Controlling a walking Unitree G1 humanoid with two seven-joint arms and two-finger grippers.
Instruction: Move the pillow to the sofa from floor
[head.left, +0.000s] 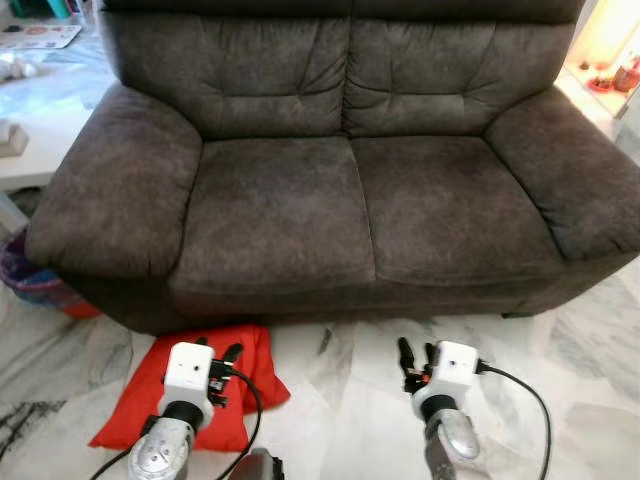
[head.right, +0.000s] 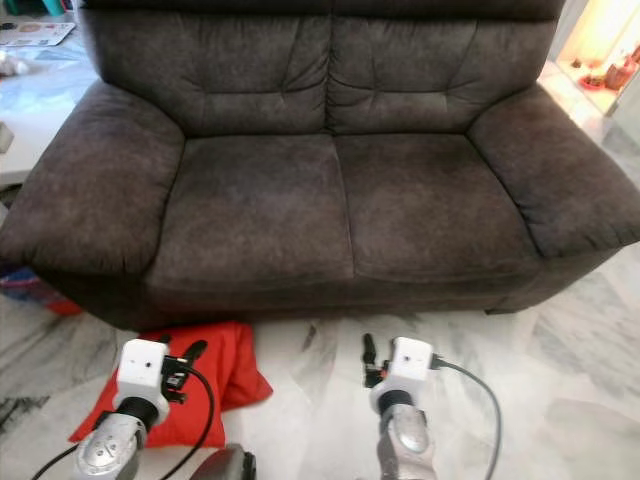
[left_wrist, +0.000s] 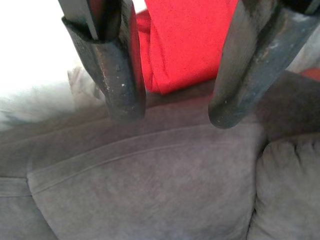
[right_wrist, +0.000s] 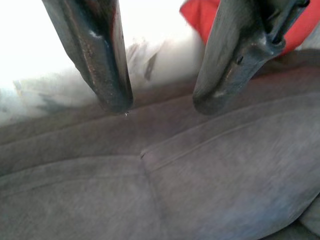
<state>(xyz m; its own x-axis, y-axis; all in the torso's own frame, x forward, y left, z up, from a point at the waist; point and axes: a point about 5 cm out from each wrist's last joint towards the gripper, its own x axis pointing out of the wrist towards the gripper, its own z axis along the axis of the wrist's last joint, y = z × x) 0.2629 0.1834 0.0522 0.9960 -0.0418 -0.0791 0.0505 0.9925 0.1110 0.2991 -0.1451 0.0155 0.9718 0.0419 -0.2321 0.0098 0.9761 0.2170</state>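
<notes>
A red pillow lies on the marble floor against the front of the dark grey two-seat sofa, below its left seat cushion. My left gripper hovers over the pillow's upper part, open, with nothing held. In the left wrist view the two black fingers stand apart, with the pillow and the sofa front beyond them. My right gripper is open over bare floor to the right of the pillow, facing the sofa's front edge. The right wrist view shows a corner of the pillow past its spread fingers.
A white low table stands left of the sofa, with a blue and red basket on the floor beside the sofa's left arm. A shelf with small items is at the back right. Marble floor lies open on the right.
</notes>
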